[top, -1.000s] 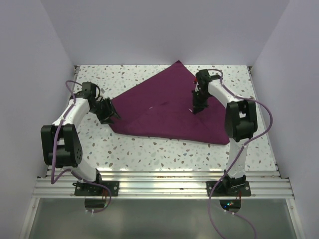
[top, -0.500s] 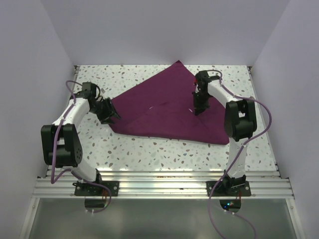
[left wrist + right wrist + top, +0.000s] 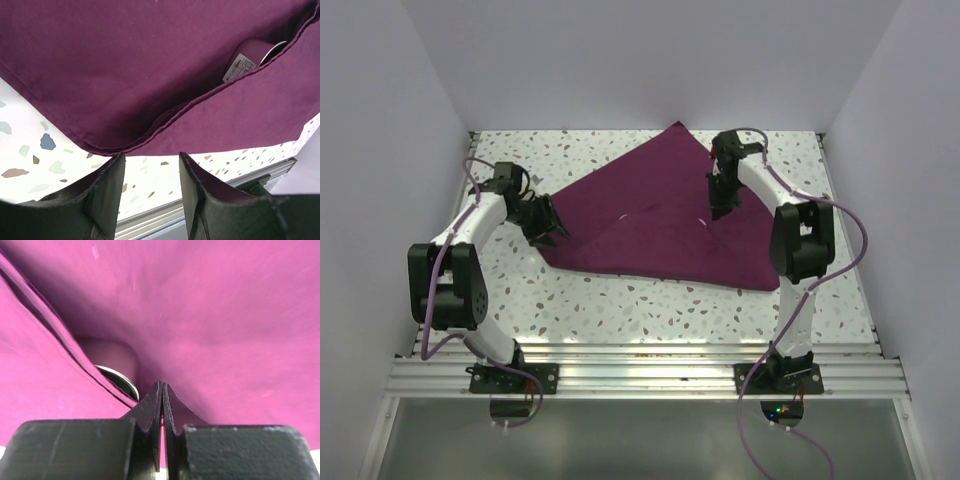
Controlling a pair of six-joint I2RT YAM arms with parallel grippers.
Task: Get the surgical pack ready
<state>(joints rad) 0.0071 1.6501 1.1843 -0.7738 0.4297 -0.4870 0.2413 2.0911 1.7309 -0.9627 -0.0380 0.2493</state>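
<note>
Half-open and empty, my left gripper [image 3: 553, 226] neared the surgical pack [image 3: 640, 235]'s hem while my right gripper [image 3: 721, 208], pinched shut on it, lifted a fold.

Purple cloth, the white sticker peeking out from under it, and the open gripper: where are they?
purple cloth [image 3: 640, 240]: top view, its flat middle.
white sticker [image 3: 239, 67]: left wrist view, the label's middle.
left gripper [image 3: 151, 157]: left wrist view, midway between its open fingertips.
</note>
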